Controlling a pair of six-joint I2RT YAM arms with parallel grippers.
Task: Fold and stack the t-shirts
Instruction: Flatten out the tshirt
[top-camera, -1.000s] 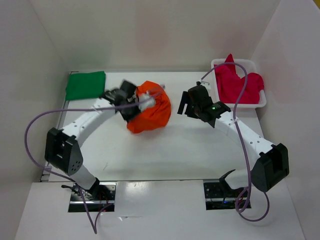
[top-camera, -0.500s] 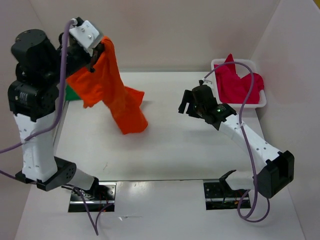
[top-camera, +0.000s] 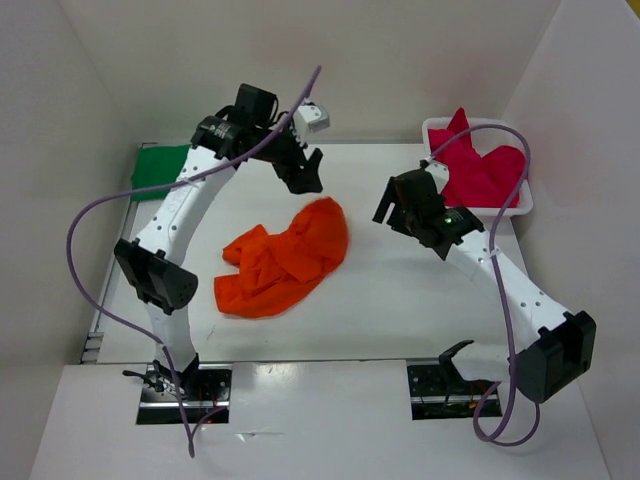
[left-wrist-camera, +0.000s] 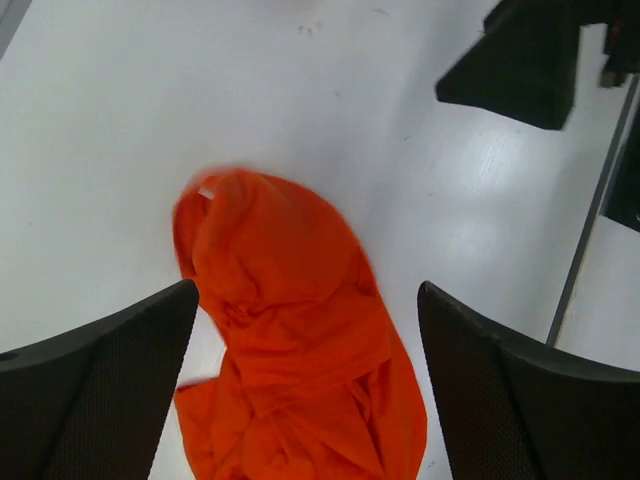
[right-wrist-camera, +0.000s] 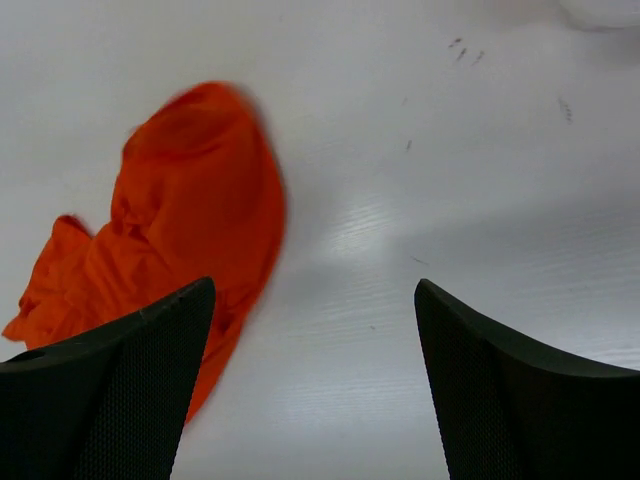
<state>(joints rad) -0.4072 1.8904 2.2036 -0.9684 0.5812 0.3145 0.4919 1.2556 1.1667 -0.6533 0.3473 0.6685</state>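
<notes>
Subject of inspection: the orange t-shirt (top-camera: 285, 258), which lay crumpled and unfolded on the table (top-camera: 400, 310), centre-left in the top view. Its long axis ran from lower left to upper right of that frame, the upper right end bunched into a rounded lobe and the lower left end spread in loose folds.

The left tool (top-camera: 305, 175) stood in the upper centre of the top view, just beyond the shirt's upper right end and raised off it. Its jaws were wide apart and held nothing. In the left wrist view the shirt lay below, between the two fingers and apart from both.

The right tool (top-camera: 392, 212) stood to the right of the same lobe, with bare table between. Its jaws were also apart and empty, and the right wrist view showed the shirt only at the left side of the frame.

The left tool was judged the nearer and better aligned, and the shirt needed spreading flat before any fold.

The green t-shirt (top-camera: 160, 168) lay flat at the upper left table corner. The magenta-red t-shirt (top-camera: 478, 170) sat heaped in the white basket (top-camera: 520, 208) at upper right.
</notes>
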